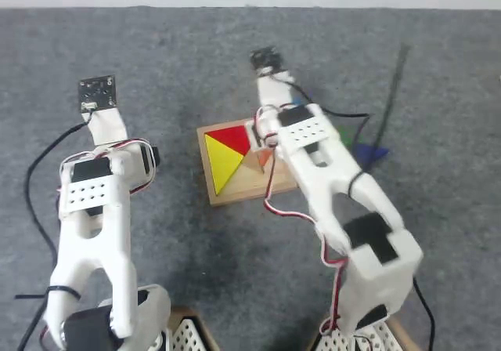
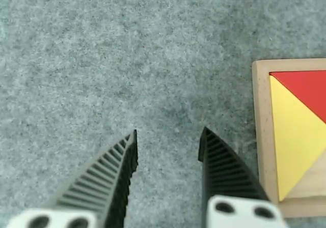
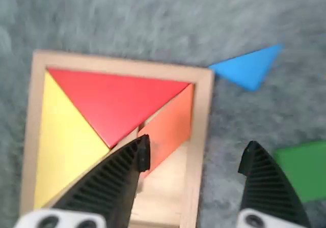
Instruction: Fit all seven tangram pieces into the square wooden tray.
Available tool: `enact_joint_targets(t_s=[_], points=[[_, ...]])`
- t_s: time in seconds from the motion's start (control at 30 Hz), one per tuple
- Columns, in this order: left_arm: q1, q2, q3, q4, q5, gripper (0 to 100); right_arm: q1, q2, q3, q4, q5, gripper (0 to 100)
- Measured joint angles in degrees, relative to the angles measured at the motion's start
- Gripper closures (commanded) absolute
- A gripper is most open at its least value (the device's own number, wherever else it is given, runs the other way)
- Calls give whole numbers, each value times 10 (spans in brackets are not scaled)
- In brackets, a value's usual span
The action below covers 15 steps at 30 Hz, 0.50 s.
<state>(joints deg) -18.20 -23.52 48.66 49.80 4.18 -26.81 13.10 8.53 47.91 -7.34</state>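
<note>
Right gripper [image 3: 196, 154] is spread wide and empty over one rim of the square wooden tray [image 3: 202, 111], with one fingertip above the orange wooden piece [image 3: 170, 129] that lies in the tray beside the large red triangle [image 3: 114, 98] and the large yellow triangle [image 3: 61, 131]. The small blue triangle [image 3: 249, 67] and the green piece [image 3: 300, 169] lie on the grey carpet [image 3: 254, 14] outside that same rim. Left gripper [image 2: 168, 136] is also open and empty, over carpet off the tray's opposite side.

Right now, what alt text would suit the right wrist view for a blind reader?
A square wooden tray holds a red triangle, a yellow triangle and an orange piece. The open right gripper hangs over it; a blue triangle and a green piece lie outside on grey carpet.
</note>
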Motion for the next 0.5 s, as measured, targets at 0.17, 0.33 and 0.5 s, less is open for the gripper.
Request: enact_joint_targets(t_s=[0.17,0.33,0.5], points=[[0,0,0,0,0,801,3,-36,66,-11,-37,707],[0,0,0,0,0,801,5,-37,111,-11,-45,707],[0,0,0,0,0,801,6,-37,122,21,-47,707]])
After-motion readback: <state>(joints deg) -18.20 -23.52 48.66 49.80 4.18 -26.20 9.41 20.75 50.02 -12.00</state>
